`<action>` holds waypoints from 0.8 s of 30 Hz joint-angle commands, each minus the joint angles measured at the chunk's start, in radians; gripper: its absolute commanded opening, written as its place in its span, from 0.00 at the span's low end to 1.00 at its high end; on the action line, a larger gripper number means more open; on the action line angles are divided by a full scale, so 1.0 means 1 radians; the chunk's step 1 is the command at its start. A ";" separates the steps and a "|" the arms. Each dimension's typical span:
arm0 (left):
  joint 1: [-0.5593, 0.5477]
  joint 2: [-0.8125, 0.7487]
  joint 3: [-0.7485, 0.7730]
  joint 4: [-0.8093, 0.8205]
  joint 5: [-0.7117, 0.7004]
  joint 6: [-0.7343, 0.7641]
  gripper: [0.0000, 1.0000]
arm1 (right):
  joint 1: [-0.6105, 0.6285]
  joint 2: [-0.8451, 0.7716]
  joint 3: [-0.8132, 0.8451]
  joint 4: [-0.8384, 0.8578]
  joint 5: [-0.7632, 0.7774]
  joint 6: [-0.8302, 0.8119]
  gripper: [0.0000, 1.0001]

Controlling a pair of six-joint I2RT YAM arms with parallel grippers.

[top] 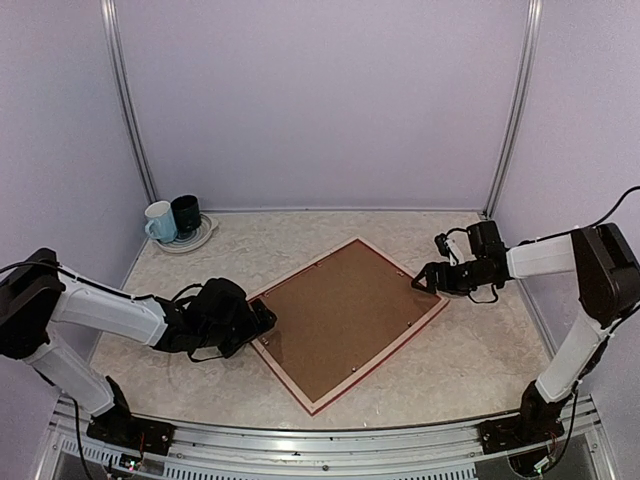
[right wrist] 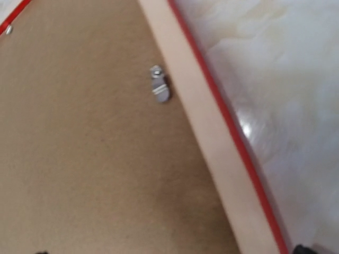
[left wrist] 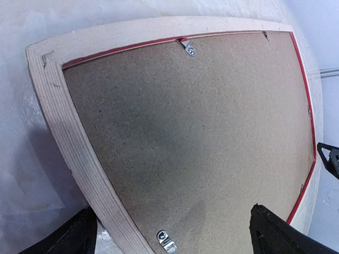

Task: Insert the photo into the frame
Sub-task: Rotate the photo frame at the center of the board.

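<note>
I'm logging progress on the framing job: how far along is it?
Done: nothing I can confirm. The frame lies face down with the backing board seated in it and a clip on the board. The photo is not in view, so it may be underneath or missing. In hand: nothing; the left tool and right tool are open at opposite edges. Left: probably opening the back and inserting the photo.
</note>
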 commanded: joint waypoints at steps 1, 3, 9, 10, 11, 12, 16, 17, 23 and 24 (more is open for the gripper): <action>0.042 0.045 0.036 0.015 0.047 0.070 0.99 | 0.055 -0.078 -0.062 -0.017 0.003 0.001 0.99; 0.063 0.058 0.055 0.010 0.058 0.093 0.99 | 0.074 -0.101 -0.086 -0.019 0.001 -0.001 0.99; 0.122 0.106 0.101 0.006 0.111 0.148 0.99 | 0.112 -0.163 -0.156 -0.029 0.007 -0.006 0.99; 0.130 0.113 0.104 0.005 0.120 0.151 0.99 | 0.117 -0.178 -0.166 -0.032 0.019 -0.006 0.99; 0.137 0.117 0.105 0.004 0.122 0.155 0.99 | 0.120 -0.197 -0.175 -0.031 0.029 -0.004 0.99; 0.143 0.119 0.104 0.003 0.125 0.156 0.99 | 0.121 -0.219 -0.181 -0.031 0.036 -0.003 0.99; 0.163 0.111 0.100 -0.002 0.123 0.163 0.99 | 0.121 -0.297 -0.159 -0.054 0.107 0.000 0.99; 0.167 0.107 0.100 -0.005 0.121 0.165 0.99 | 0.121 -0.303 -0.144 -0.064 0.136 0.000 0.99; 0.187 0.095 0.134 -0.045 0.112 0.192 0.99 | 0.075 -0.229 -0.042 -0.089 0.251 0.017 0.99; 0.187 0.096 0.141 -0.048 0.117 0.193 0.99 | 0.064 -0.201 -0.027 -0.090 0.268 0.018 0.99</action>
